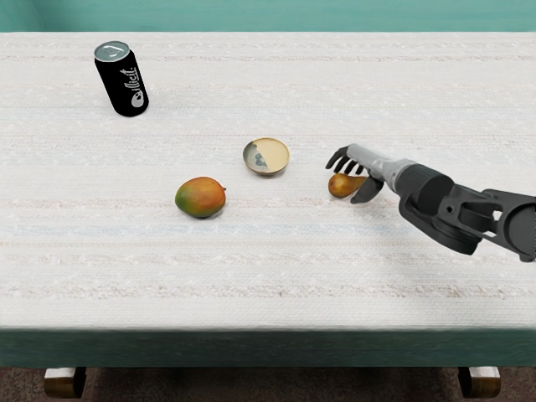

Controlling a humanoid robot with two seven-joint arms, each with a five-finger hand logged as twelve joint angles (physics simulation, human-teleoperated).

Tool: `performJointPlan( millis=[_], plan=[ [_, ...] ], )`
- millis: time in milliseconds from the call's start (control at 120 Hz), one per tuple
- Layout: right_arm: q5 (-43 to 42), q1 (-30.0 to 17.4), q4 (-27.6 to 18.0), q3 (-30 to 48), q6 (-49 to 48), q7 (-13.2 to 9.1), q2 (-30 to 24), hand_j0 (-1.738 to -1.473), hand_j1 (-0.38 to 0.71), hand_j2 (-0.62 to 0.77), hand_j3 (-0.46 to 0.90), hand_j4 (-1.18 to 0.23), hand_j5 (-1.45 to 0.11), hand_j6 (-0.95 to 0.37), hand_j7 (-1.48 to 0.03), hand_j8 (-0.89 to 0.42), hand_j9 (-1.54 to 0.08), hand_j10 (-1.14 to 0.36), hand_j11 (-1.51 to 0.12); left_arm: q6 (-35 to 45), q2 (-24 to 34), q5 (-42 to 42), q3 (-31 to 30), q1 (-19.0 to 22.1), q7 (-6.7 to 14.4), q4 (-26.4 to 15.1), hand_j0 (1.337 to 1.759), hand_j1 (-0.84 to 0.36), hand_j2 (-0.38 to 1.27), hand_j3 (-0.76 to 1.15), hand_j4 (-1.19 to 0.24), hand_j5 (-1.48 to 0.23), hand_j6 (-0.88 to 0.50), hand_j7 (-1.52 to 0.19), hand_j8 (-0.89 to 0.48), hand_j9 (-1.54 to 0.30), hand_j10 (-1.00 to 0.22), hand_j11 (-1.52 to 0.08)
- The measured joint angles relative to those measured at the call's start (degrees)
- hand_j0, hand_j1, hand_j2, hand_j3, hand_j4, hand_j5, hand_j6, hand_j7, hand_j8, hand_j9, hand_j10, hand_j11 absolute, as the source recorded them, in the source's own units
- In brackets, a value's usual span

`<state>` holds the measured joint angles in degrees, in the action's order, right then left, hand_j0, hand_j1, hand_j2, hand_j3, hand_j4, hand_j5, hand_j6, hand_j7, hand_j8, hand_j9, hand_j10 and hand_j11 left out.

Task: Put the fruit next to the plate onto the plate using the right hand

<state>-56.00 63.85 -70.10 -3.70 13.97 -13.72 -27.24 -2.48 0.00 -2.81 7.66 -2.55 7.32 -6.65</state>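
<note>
Your right hand [360, 170] is open at the small fruit [338, 186].
Its fingers [339, 158] and thumb are open over and beside that fruit, which sits on the table [335, 276] near the plate [266, 157], on its right; 1 mango [200, 197] lies left.

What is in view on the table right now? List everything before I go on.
black drink can: one, black with white lettering, upright, far left.
round cream plate: one, cream with a grey patch, mid-table.
red-green mango: one, red, green and orange, left of the plate and nearer the camera.
small orange-brown fruit: one, orange-brown, right of the plate, on the table.
white table: one, white top, teal edge.
right hand: one, dark grey, arm from the right edge, fingers open just above the small fruit.
</note>
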Motion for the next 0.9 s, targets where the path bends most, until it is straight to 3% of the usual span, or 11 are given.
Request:
performJointPlan(
  millis=[442,650,900],
  plan=[
    [0.9,0.8,4.6,0.1,-2.0,0.0,3.7,-1.658,0.20,-0.10,0.00,-0.45,-0.59,-0.45,-0.59,-0.45,-0.59,-0.45,-0.59,0.0,0.0,0.0,0.0,0.0,0.0,0.0,1.658,0.35,0.00,0.00,0.00,0.00,0.00,0.00,0.00,0.00,0.00,0.00],
    [1.1,0.5,4.5,0.5,-1.0,1.5,3.6,-1.658,0.23,-0.07,0.00,-0.50,-0.65,-0.50,-0.65,-0.49,-0.65,-0.50,-0.65,0.0,0.0,0.0,0.0,0.0,0.0,0.0,1.658,0.35,0.00,0.00,0.00,0.00,0.00,0.00,0.00,0.00,0.00,0.00],
    [1.2,0.4,4.5,0.6,-0.3,1.7,3.6,-1.658,0.28,0.14,0.00,-0.59,-0.78,-0.56,-0.78,-0.49,-0.78,-0.56,-0.78,0.0,0.0,0.0,0.0,0.0,0.0,0.0,1.658,0.35,0.00,0.00,0.00,0.00,0.00,0.00,0.00,0.00,0.00,0.00]
  ],
)
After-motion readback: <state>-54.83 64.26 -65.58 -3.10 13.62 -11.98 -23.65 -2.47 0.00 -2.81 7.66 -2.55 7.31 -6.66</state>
